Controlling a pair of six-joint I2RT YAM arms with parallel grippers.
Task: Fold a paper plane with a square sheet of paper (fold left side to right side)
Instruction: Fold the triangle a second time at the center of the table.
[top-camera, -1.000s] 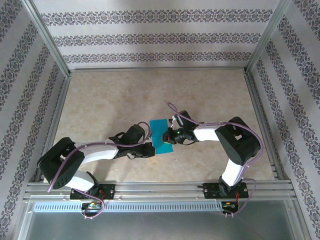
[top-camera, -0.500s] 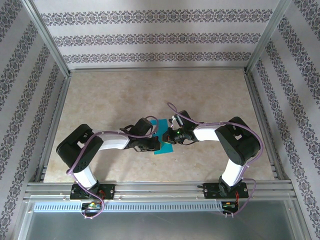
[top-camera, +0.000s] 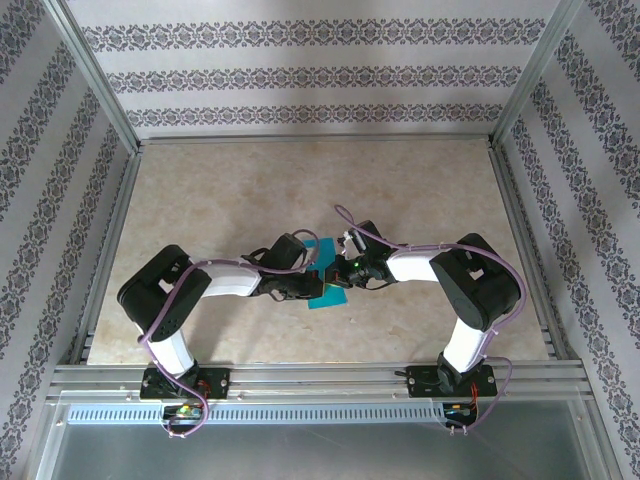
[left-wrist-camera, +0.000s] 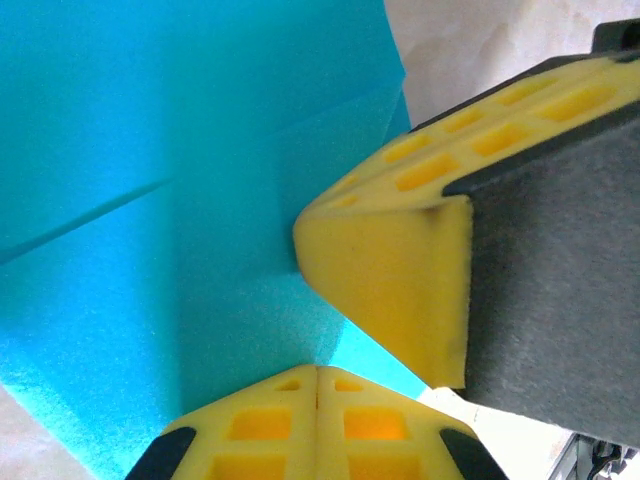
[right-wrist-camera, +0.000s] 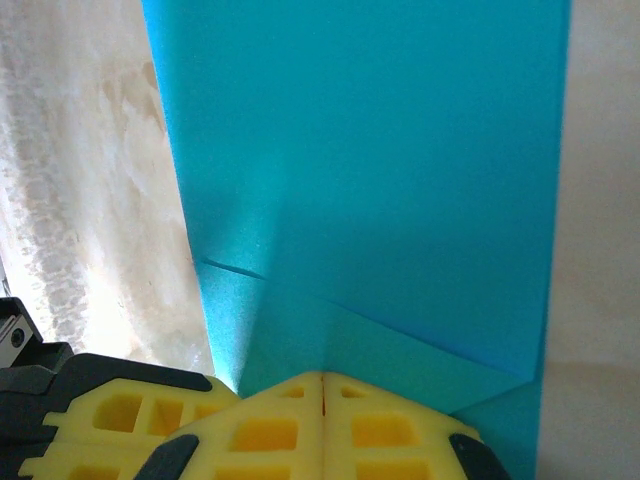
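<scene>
The teal-blue sheet of paper (top-camera: 328, 296) lies folded on the table between both arms, partly covered by them. Up close the paper (left-wrist-camera: 150, 150) shows creases that run toward the fingertips. My left gripper (top-camera: 312, 278) is shut, and its joined tips (left-wrist-camera: 317, 372) rest on top of the sheet. My right gripper (top-camera: 338, 272) is shut too, with its tips (right-wrist-camera: 322, 378) on the paper (right-wrist-camera: 380, 150) where several creases meet. The right gripper's yellow fingers (left-wrist-camera: 390, 280) stand just opposite the left tips. A left finger (right-wrist-camera: 110, 415) shows beside the right ones.
The beige table (top-camera: 200, 200) is boxed in by aluminium rails (top-camera: 315, 140) and patterned walls. Purple cables loop over both arms close to the paper.
The left arm swung in from the lower left onto the paper, covering most of it, and has moved only slightly in the last half second. The right gripper has stayed in place.
</scene>
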